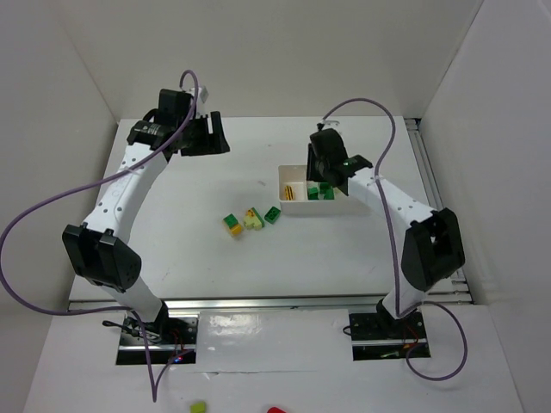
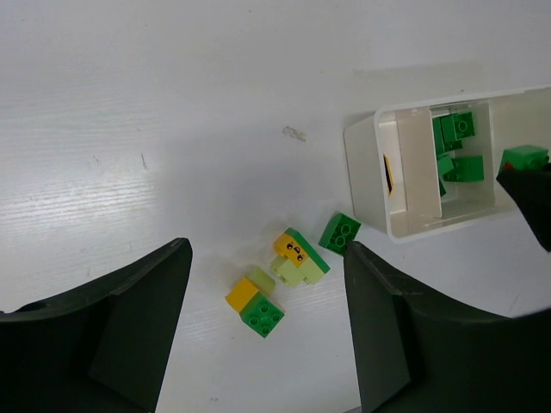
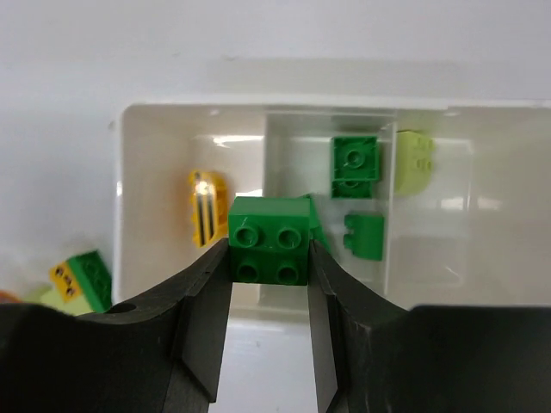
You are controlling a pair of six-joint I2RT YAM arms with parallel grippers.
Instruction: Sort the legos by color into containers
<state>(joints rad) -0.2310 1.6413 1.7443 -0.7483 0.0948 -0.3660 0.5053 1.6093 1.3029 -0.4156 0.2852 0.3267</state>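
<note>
The white divided tray [image 1: 340,206] [image 3: 125,198] [image 2: 366,172] sits right of centre. My right gripper [image 3: 270,262] [image 1: 325,170] is shut on a dark green brick [image 3: 269,238] and holds it above the tray's middle compartment. That compartment holds green bricks [image 3: 355,165]; the left one holds an orange-yellow brick [image 3: 207,206], the right one a pale yellow-green brick [image 3: 415,161]. Three loose bricks lie on the table: a green-and-yellow one [image 1: 232,224] [image 2: 256,307], a yellow, pale and green cluster [image 1: 252,218] [image 2: 298,258], and a green one [image 1: 272,215] [image 2: 339,232]. My left gripper [image 2: 267,331] [image 1: 204,135] is open, high above the table.
White walls enclose the table on three sides. A metal rail [image 1: 426,172] runs along the right edge. Purple cables [image 1: 34,215] loop from both arms.
</note>
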